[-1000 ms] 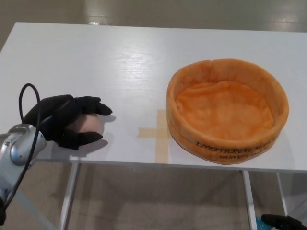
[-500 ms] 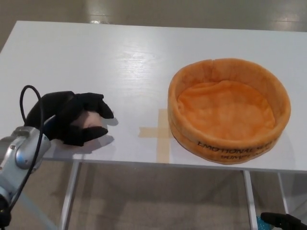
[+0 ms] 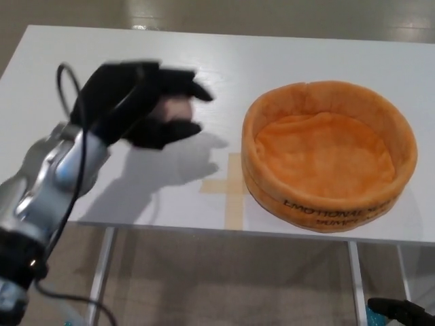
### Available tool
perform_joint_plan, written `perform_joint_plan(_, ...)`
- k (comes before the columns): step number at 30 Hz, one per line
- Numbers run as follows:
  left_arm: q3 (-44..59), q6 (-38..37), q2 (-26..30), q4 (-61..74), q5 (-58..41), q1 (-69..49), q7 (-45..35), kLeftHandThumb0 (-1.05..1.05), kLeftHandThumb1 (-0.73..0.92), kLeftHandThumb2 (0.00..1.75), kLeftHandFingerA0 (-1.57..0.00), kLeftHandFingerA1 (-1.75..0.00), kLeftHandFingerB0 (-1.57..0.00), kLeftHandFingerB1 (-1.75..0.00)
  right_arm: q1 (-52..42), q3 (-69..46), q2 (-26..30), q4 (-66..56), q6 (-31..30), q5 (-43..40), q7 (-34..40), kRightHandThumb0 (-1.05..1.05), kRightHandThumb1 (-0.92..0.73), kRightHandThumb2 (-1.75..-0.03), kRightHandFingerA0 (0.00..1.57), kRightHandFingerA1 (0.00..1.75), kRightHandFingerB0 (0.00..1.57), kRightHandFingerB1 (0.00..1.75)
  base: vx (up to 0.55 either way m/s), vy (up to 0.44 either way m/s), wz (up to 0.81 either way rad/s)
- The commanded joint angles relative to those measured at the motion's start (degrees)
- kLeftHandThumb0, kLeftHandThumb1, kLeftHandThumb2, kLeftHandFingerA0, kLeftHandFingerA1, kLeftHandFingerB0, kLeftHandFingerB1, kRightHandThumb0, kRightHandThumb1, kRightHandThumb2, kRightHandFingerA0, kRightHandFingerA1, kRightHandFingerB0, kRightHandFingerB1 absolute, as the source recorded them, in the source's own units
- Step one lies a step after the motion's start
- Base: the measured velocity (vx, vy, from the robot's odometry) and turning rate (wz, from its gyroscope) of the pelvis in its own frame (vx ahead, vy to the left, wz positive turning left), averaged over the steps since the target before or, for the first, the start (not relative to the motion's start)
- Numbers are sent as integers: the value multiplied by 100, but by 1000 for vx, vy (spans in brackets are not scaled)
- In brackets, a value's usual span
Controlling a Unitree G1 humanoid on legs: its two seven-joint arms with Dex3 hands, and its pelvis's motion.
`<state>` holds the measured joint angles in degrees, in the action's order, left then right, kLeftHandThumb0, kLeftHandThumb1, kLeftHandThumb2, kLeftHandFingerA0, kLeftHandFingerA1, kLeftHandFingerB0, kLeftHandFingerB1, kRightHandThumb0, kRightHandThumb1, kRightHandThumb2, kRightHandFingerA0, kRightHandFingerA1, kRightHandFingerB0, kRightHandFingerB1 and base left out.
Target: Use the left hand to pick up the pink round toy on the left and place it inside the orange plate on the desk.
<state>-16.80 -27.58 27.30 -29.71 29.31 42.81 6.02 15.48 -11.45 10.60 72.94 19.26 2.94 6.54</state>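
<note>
Over the left half of the white counter (image 3: 136, 61), head view: left hand (image 3: 146, 102) raised clear of the surface, its shadow thrown on the top below and to the right. Black fingers (image 3: 180, 78) and thumb wrapped around the pink round toy (image 3: 175, 109); only a small pale-pink patch shows between them, the rest hidden. Hand blurred, so contact detail is soft, but the hold reads as closed on the toy. Silver forearm (image 3: 58, 163) and a black cable (image 3: 68, 88) trail down to the lower left.

Orange plate (image 3: 331, 102) sits on the right half of the counter, a soft, high-walled round dish, empty, with dark lettering on its near wall. Tan tape cross (image 3: 228, 187) lies on the counter just left of the plate.

Key relation: plate lies to the right of the hand, a little nearer the front edge, apart from it. Toy being round, no long axis to align. Judgement: carry phase; next move needs travel rightward over the plate's near-left rim, high enough to clear the wall, then release.

Right hand just in view at the bottom-right edge.
</note>
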Motion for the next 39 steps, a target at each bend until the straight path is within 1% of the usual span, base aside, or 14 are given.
perform_joint_plan(1,-258,261,-411,-51,473,638,11,-33,71,65,-82,-145,-88,-63,-46,28,3,57,-45,-24,3,-12,-26,-91,54,78,63,77,0,0,0)
perform_joint_plan(3,-348,290,-522,-124,579,805,50,-32,71,65,-80,-149,-87,-66,-37,15,4,60,-34,-37,8,-14,-30,-83,53,89,67,72,0,0,0)
perform_joint_plan(4,-411,365,-614,-134,638,896,38,-34,71,61,-80,-146,-85,-60,-32,9,5,62,-40,-44,3,-10,-27,-91,57,79,64,77,0,0,0)
perform_joint_plan(15,-1080,734,-1685,-521,1054,1325,145,-24,65,62,-85,-145,-89,-57,-27,67,-33,59,5,12,20,-12,-26,-92,59,81,63,77,0,0,0)
perform_joint_plan(16,-1116,751,-1728,-550,1093,1335,170,-26,63,61,-86,-144,-87,-54,-26,69,-38,58,9,10,18,-13,-31,-82,54,94,67,72,0,0,0)
perform_joint_plan(20,-1258,629,-1970,-873,1173,1379,426,-23,61,60,-91,-145,-87,-56,-5,69,-58,53,-26,-17,45,-13,-31,-81,53,96,68,72,0,0,0)
perform_joint_plan(21,-1325,675,-2102,-1024,1140,1376,333,-26,66,60,-91,-89,-74,-45,-9,73,-61,51,7,-17,51,-15,-29,-84,55,96,69,73,0,0,0)
perform_joint_plan(22,-1341,687,-2137,-1071,1132,1379,307,-26,66,60,-91,-89,-74,-45,-11,75,-61,51,18,-18,52,-15,-29,-84,55,96,69,73,0,0,0)
perform_joint_plan(23,-1375,730,-2166,-1111,1089,1382,77,-37,65,59,-84,-62,-55,-38,-27,61,-58,45,51,-43,7,-12,-25,-93,60,82,65,78,0,0,0)
perform_joint_plan(24,-1494,787,-2148,-1124,1144,1388,-219,-37,32,92,0,-47,0,-46,-29,56,-62,43,58,-50,8,-13,-24,-92,58,80,66,78,0,0,0)
perform_joint_plan(25,-1582,824,-2135,-1141,1187,1397,-422,-37,32,92,0,-47,0,-46,-29,54,-66,42,61,-53,12,-13,-24,-92,58,80,66,78,0,0,0)
perform_joint_plan(26,-1677,846,-2128,-1179,1238,1410,-560,-76,50,88,-4,-29,-4,-32,-27,67,-65,42,50,-39,24,-16,-31,-83,50,87,68,73,0,0,0)
perform_joint_plan(28,-1843,880,-2144,-1263,1273,1426,-784,-83,52,93,0,-13,-9,-22,-22,93,-54,41,32,-16,19,-13,-26,-92,51,77,64,77,0,0,0)
perform_joint_plan(39,-1853,1105,-2128,-1017,1042,1533,-1508,-89,49,93,0,0,-1,-9,-13,116,-69,46,36,-21,12,-17,-28,-84,49,87,68,73,0,0,0)
